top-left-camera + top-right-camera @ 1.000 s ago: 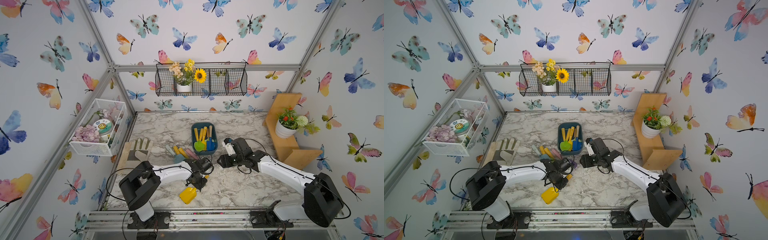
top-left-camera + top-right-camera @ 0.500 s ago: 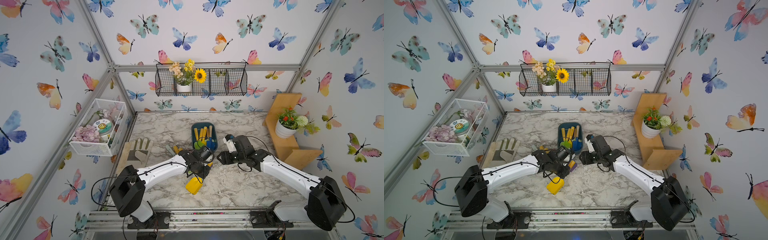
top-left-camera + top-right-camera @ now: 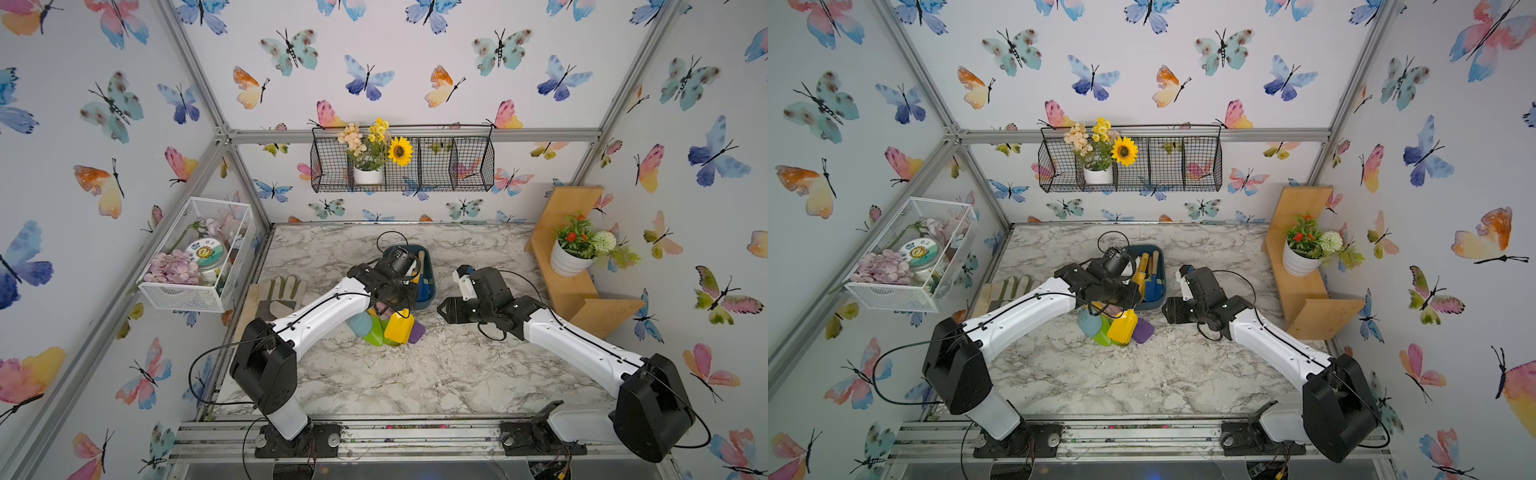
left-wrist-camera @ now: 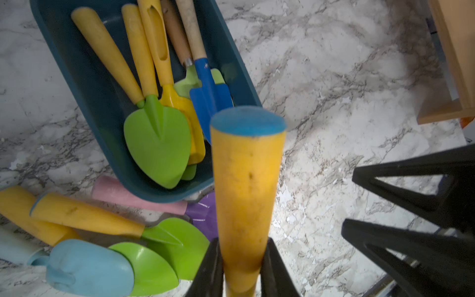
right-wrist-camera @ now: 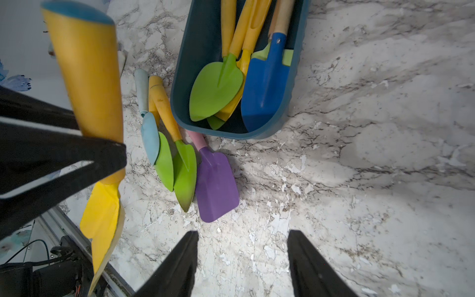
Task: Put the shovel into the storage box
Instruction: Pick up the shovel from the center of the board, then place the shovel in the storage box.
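The yellow shovel (image 4: pixel 246 195), its handle capped in blue, shows against the white, grey-veined marble pattern of the table (image 4: pixel 347 102), and the storage box (image 4: pixel 64 66) is dark teal-blue. Among the others, the purple shovel (image 5: pixel 216 185) has a pink handle, the green shovels (image 5: pixel 183 174) are lime and the pale blue shovel (image 5: pixel 150 136) is a powdery tint. The walls (image 3: pixel 415 62) are white with watercolour butterflies in blue, teal, pink and orange.

storage box (image 3: pixel 431 287): partly hidden behind the left arm (image 3: pixel 328 307)
yellow shovel (image 4: pixel 246 192): blade cut off, left wrist view
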